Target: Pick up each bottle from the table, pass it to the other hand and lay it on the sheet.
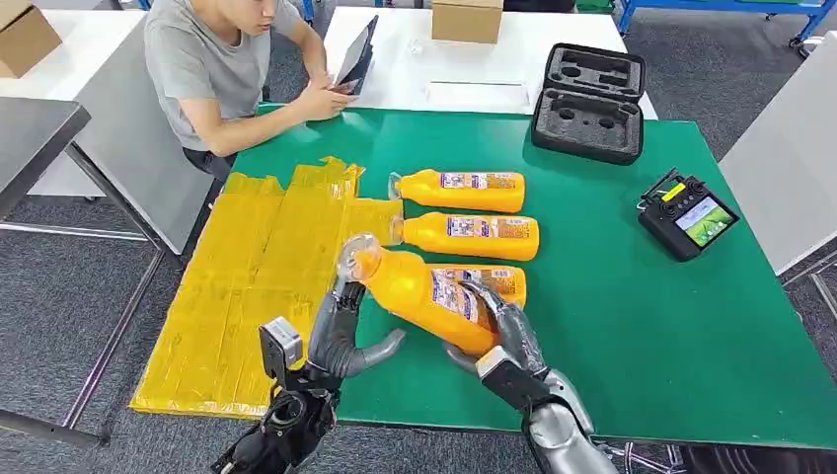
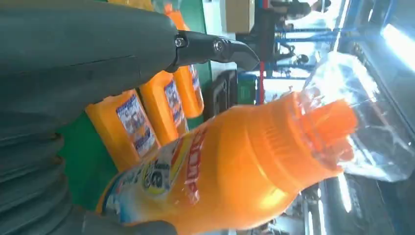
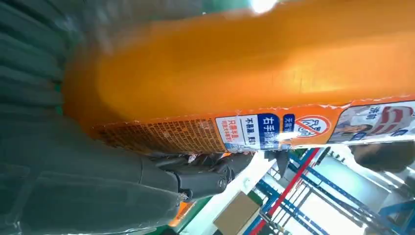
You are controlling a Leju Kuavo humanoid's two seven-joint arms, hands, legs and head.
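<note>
My right hand (image 1: 503, 331) grips the lower body of an orange bottle (image 1: 419, 296) with a clear cap and holds it tilted above the green table (image 1: 612, 326), neck pointing toward the yellow sheet (image 1: 257, 267). My left hand (image 1: 341, 336) is spread beside the bottle's neck, fingers behind it and thumb out below, not closed on it. The left wrist view has the bottle (image 2: 230, 171) lying across the open left hand (image 2: 73, 58). It appears again as the held bottle (image 3: 244, 68) in the right wrist view. Three more orange bottles (image 1: 464, 190) (image 1: 474, 237) (image 1: 498, 281) lie on the table.
A person (image 1: 212, 69) sits at the table's far left corner with a tablet. A black foam case (image 1: 589, 102) lies at the back and a remote controller (image 1: 686, 215) on the right. A white table with a cardboard box (image 1: 467, 20) stands behind.
</note>
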